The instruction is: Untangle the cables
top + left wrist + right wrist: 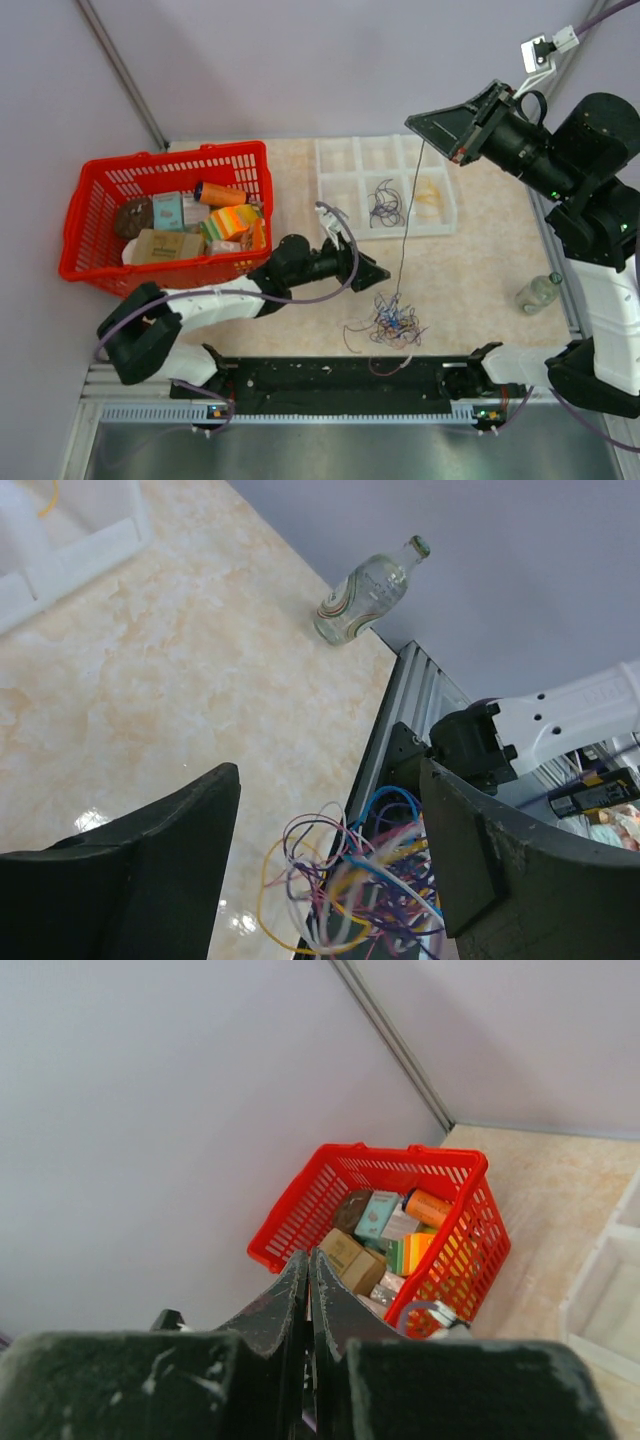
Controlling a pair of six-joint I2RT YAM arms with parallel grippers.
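The cables (395, 322) lie as a small tangle of purple, blue, pink and pale wires near the table's front edge. One thin strand (408, 220) runs straight up from the tangle to my right gripper (420, 130), which is raised high and shut on it. In the right wrist view the right gripper (306, 1256) has its jaws pressed together. My left gripper (372, 270) hovers just left of and above the tangle, open. In the left wrist view the left gripper (328, 770) stands wide, with the cables (370, 880) blurred below and between its fingers, untouched.
A white divided tray (340, 190) at the back holds a dark wire (385, 205) and a yellow one (430, 195). A red basket (100, 215) of boxes stands at the left. A clear bottle (538, 292) stands at the right edge.
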